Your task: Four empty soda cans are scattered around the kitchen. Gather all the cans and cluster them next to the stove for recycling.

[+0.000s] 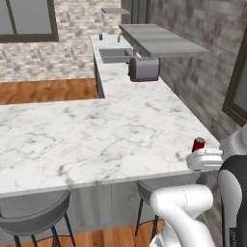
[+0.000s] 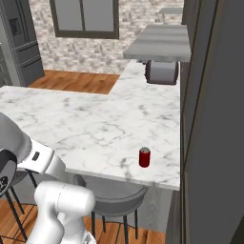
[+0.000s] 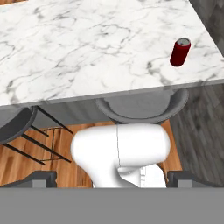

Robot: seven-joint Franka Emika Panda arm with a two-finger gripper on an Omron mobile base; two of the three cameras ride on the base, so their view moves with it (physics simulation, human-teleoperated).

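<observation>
- Hand view puts the red can (image 3: 180, 52) ahead of the pincer (image 3: 112, 177) and off to its right, upright on the counter (image 3: 87, 39) close to the near edge, well apart from the fingers
- Pincer jaws stand fully spread and hold nothing; its two dark tips sit low in that view, above counter level, above a stool (image 3: 142, 109) and the wood floor
- Right base view shows the same can (image 2: 144, 157) alone near the counter's front edge, by the dark wall on that side, nothing touching it
- Left base view has the can (image 1: 198, 144) just behind the white hand, partly hidden by it
- A blue can (image 1: 101, 36) stands far ahead of the pincer, on the far counter run past the sink (image 1: 115, 54) and a toaster (image 1: 144, 68)
- Handling, as a judgement: an empty can should be very light and thin-walled, so it will dent under a hard squeeze and tip at a sideways nudge; its painted side is likely smooth and a bit slippery
- Best hold looks to be across the round body about mid-height, jaws on opposite sides, closing gently; the rim and silver top give poorer purchase
- So near the edge, a clumsy push could send it to the floor
- Stage, as I read it: reach not yet begun, the pincer must move over to the can first
</observation>
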